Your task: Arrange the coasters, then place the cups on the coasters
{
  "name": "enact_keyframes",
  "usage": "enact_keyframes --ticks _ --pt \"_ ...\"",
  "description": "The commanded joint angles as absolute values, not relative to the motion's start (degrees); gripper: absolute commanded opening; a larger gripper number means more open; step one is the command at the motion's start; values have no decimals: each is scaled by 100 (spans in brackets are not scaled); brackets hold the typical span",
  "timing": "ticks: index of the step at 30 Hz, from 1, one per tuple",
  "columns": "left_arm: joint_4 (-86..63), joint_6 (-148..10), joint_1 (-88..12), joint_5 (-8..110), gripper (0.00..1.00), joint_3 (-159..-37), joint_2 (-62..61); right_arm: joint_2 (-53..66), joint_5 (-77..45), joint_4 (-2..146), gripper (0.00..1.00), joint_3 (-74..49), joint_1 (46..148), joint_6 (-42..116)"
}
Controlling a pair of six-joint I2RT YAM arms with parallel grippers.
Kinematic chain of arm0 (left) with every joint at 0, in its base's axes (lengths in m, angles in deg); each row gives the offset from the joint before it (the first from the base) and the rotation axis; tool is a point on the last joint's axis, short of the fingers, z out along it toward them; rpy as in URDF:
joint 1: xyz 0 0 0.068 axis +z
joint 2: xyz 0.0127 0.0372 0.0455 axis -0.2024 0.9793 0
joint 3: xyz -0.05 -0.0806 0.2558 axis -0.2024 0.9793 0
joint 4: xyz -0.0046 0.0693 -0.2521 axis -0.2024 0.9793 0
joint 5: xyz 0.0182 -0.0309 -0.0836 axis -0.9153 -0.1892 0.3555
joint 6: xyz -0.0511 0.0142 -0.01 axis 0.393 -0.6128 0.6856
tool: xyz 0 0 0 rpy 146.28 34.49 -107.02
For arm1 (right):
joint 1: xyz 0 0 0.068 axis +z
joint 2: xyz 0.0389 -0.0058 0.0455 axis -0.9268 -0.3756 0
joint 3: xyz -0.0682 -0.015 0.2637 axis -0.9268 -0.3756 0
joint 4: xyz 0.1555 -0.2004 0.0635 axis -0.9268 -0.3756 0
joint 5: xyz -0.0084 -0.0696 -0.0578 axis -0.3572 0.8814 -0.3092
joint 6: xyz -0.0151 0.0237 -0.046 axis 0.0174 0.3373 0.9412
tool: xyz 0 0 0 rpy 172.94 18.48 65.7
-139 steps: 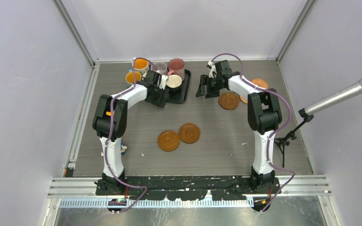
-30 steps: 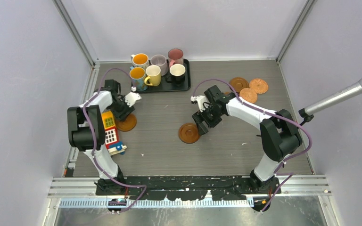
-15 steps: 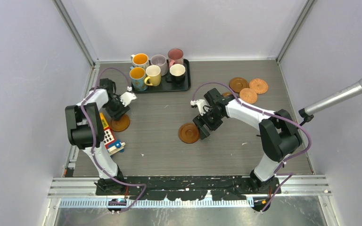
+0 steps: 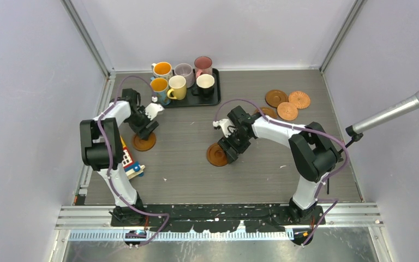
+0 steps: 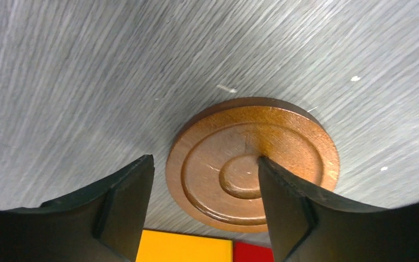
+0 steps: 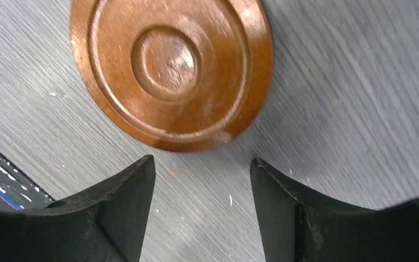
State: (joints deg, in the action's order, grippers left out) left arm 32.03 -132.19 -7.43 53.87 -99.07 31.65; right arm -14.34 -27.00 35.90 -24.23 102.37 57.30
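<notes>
currently left gripper [image 5: 204, 161] and right gripper [image 6: 202, 160] are hovering open, each over a wooden coaster [image 5: 283, 144]; stiff, light, probably best pinched across rims.

Left wrist view: my finger [image 5: 305, 218] covers part of left coaster [image 5: 223, 164]; yellow-red toy [image 5: 185, 246] cropped at bottom. Right wrist view: right coaster [image 6: 169, 71] cropped at top

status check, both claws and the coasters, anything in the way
Left claw open above a flat coaster. Right claw open, another coaster just ahead. Mugs on the tray. Colourful toy close to the left coaster.
</notes>
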Motion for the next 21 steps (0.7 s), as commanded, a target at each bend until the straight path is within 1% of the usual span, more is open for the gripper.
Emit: enact_keyframes --ticks 1,4,5,12,17,21 --pt "3464 -12771 -786 6194 77 -10006 2612 -1643 -2561 4034 68 -2073 10451 5578" --pt "3500 -12414 -802 6605 85 -9911 2150 -1875 -2539 4196 64 -1895 10523 5385" --pt "3503 -12308 -825 6723 86 -9875 2013 -1964 -2554 4234 63 -1821 10545 5317" --pt "3578 -11853 -1077 7214 88 -9592 1349 -2497 -2719 4634 49 -1233 10829 4717" --pt "3448 -11629 -1727 7288 88 -9076 913 -2648 -2734 4685 48 -750 10771 4199" --pt "3022 -11177 -2601 7024 89 -8691 823 -2157 -2838 4659 53 -827 10335 4148"
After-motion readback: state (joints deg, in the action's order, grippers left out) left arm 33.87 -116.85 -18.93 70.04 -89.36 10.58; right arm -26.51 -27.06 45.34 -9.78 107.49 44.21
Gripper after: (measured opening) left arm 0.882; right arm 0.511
